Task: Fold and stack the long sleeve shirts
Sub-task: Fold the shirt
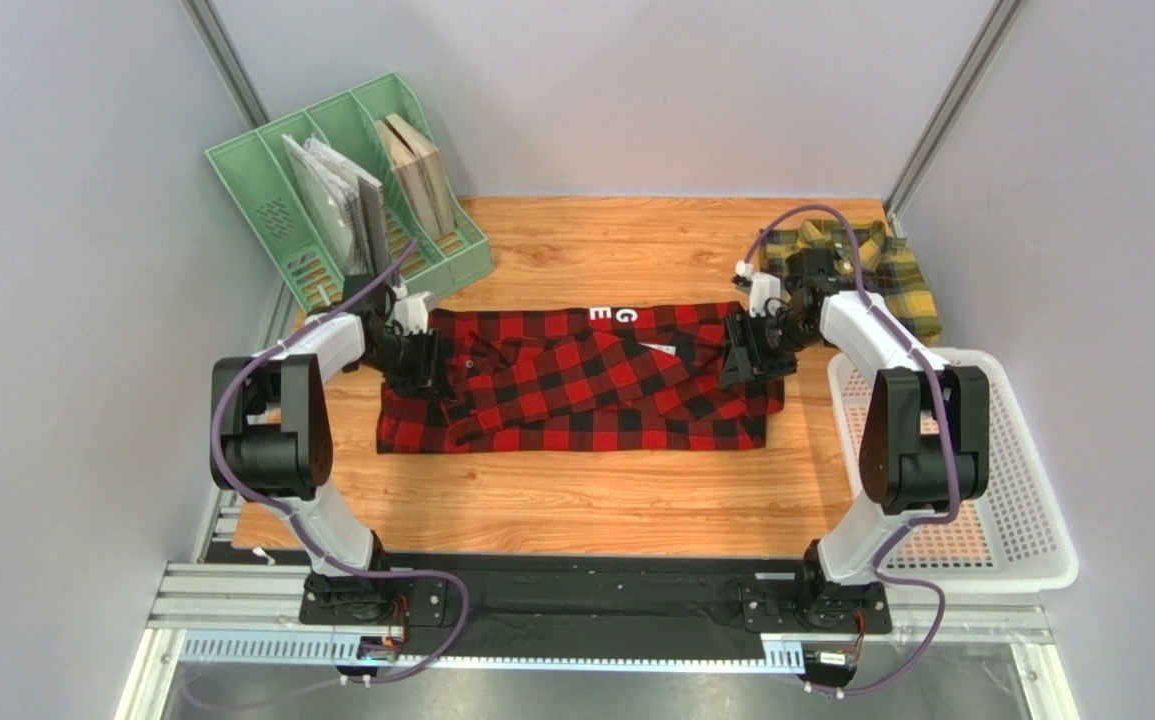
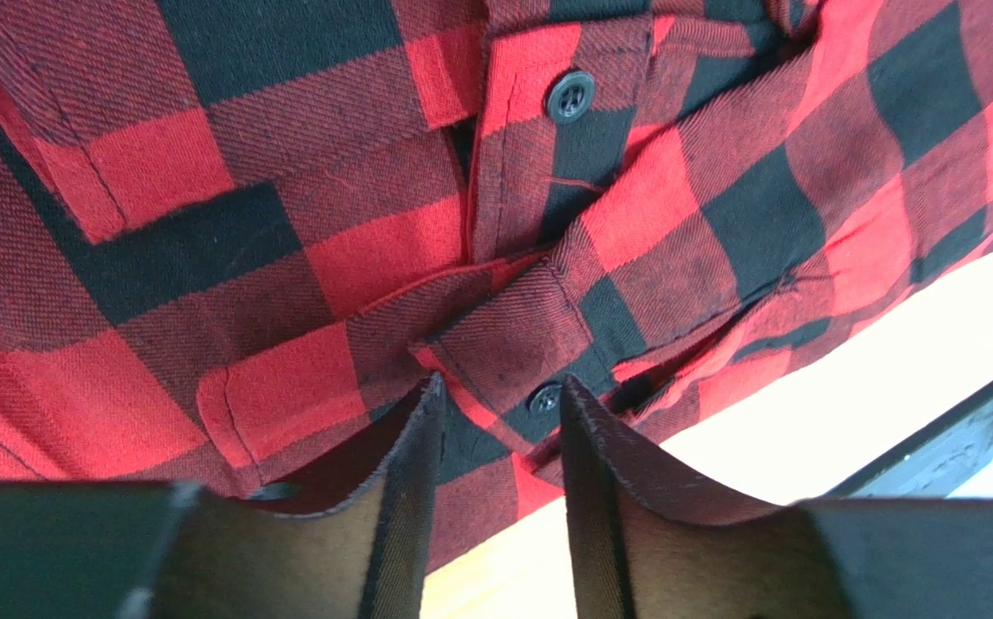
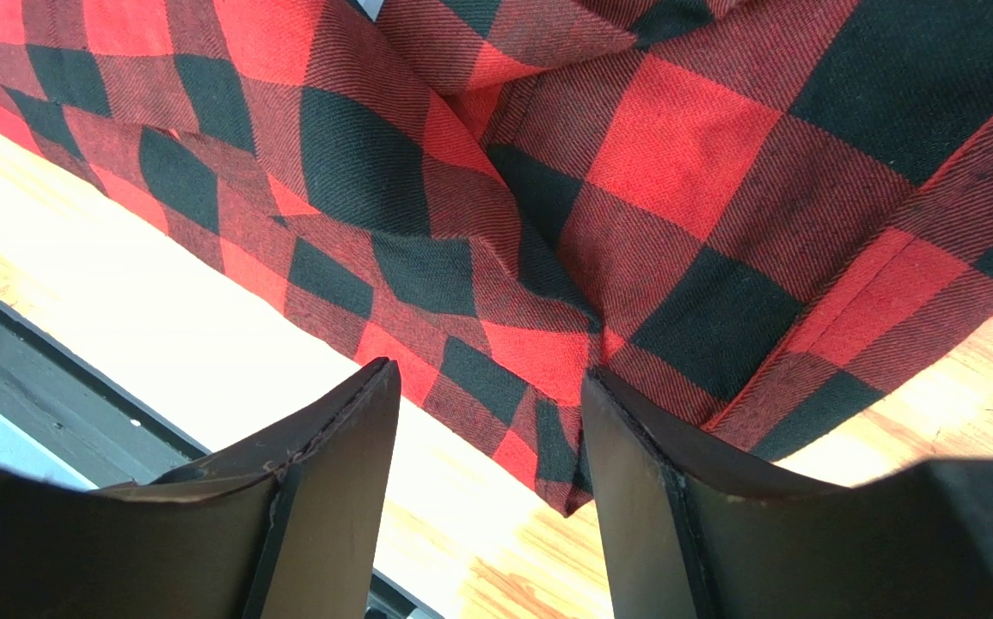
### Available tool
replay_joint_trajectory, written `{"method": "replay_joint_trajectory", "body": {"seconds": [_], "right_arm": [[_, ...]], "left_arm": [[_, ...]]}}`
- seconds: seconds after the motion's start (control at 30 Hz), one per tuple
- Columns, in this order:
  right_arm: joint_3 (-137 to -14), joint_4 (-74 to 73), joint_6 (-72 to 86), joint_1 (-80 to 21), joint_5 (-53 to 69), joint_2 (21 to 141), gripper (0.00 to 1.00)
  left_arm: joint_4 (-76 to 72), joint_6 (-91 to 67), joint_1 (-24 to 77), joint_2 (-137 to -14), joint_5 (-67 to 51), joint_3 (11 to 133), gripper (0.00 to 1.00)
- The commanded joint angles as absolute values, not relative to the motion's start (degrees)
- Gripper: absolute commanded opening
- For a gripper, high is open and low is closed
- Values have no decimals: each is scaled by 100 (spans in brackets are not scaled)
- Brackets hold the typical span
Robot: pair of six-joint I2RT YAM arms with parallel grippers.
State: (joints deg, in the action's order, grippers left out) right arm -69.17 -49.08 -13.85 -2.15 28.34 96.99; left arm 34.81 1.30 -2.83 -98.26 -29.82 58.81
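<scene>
The red-and-black long sleeve shirt [image 1: 583, 383] lies as a wide, partly folded band across the middle of the wooden table, white letters showing at its back edge. My left gripper [image 1: 426, 360] sits at its left end, open. In the left wrist view the gripper [image 2: 501, 387] stands just over a buttoned cuff of the shirt [image 2: 333, 232], with nothing pinched. At the shirt's right end my right gripper [image 1: 741, 353] is open. The right wrist view shows that gripper [image 3: 488, 374] above a corner of the shirt [image 3: 695, 168], which lies beside the right finger. The yellow-and-green shirt [image 1: 876, 270] lies folded at the back right.
A green file rack [image 1: 343, 195] holding books stands at the back left corner. A white perforated basket [image 1: 989, 480] sits off the table's right edge. The black mounting rail [image 1: 598, 593] runs along the near edge.
</scene>
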Motion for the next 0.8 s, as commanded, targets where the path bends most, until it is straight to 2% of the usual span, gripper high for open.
{"method": "replay_joint_trajectory", "body": {"seconds": [0.0, 0.03, 0.2, 0.23, 0.3, 0.6, 0.77], "right_arm": [[-7014, -4931, -1512, -185, 2777, 9791, 59], [-7022, -4939, -1512, -185, 2777, 9791, 59], [-7066, -4948, -1512, -193, 2769, 9782, 59], [-7075, -4948, -1520, -193, 2769, 9791, 59], [-7093, -4957, -1512, -193, 2769, 9782, 59], [-6908, -4975, -1608, -176, 2672, 9747, 59], [-6820, -4975, -1626, -176, 2707, 9738, 59]], "left_arm": [[3261, -141, -334, -9879, -3155, 5941, 42], [3278, -149, -334, -9888, -3147, 5959, 41], [3261, -114, -334, -9905, -3217, 5968, 15], [3278, -106, -334, -9905, -3243, 5976, 8], [3304, -62, -334, -9888, -3287, 5977, 1], [4245, 605, -334, -9186, -2189, 6477, 0], [4666, 879, -334, -9237, -1776, 6837, 0]]}}
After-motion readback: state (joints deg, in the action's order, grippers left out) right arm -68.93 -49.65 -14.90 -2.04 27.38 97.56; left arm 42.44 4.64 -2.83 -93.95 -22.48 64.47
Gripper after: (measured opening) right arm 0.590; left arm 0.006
